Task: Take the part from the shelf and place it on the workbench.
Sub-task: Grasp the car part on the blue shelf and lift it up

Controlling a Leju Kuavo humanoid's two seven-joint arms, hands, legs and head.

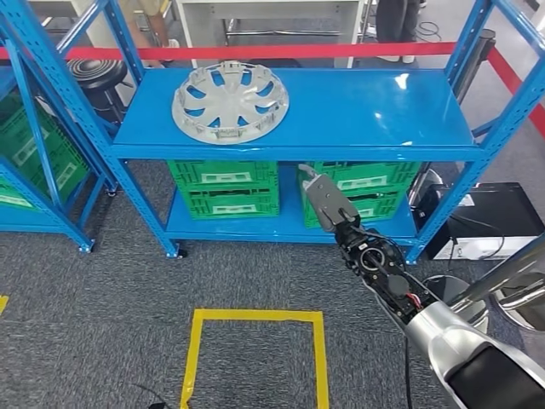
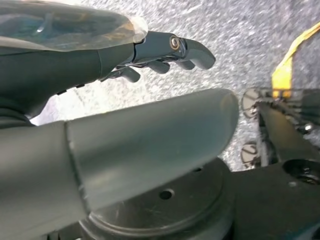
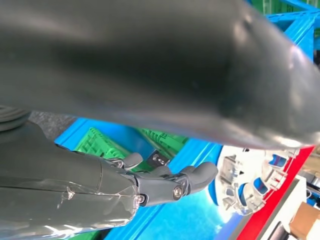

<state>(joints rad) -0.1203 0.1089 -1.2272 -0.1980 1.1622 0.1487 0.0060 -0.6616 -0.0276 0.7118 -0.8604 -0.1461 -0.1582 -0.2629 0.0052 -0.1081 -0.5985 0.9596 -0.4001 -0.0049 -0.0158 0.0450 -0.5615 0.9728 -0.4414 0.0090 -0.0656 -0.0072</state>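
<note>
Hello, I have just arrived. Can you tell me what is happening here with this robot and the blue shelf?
The robot stands before a blue shelf and reaches its right hand toward it, empty, fingers apart. A silver hubcap, the part to be taken, lies flat on the top board, untouched and well to the left of the hand. The left hand hangs over the grey floor, holding nothing. Green crates sit on the lower board.

A workshop or warehouse bay: blue steel shelving (image 1: 302, 115), green crates (image 1: 225, 187), yellow floor tape (image 1: 257, 317), red barrier (image 1: 270, 52).
</note>
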